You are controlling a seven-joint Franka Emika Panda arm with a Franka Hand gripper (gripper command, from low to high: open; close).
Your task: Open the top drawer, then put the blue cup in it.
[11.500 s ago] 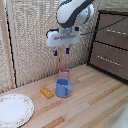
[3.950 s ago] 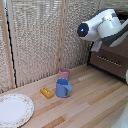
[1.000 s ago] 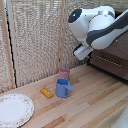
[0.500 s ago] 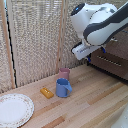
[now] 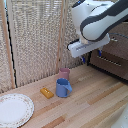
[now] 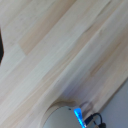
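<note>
The blue cup (image 5: 63, 88) is standing upright on the light wooden table (image 5: 95, 107), its loop handle turning toward the exterior view's right, and the pink cup (image 5: 65, 74) is sitting just behind it, close enough that the two look to be touching. A small yellow-orange block (image 5: 47, 92) is lying near the blue cup on the exterior view's left, and farther that way a white plate with a patterned rim (image 5: 14, 109) is resting at the table's front corner. A woven reed screen (image 5: 35, 35) is standing behind all of this. At the exterior view's right edge the dark-brown dresser is showing, with the top drawer (image 5: 120, 46) partly hidden behind the robot arm (image 5: 97, 22), so I cannot tell whether it is pulled out. The arm is hanging above the table, well apart from the cup; its fingers are spread wide apart. The wrist view is showing blurred wood planks and, at the bottom, a grey part of the robot with a blue light and a black cable.
</note>
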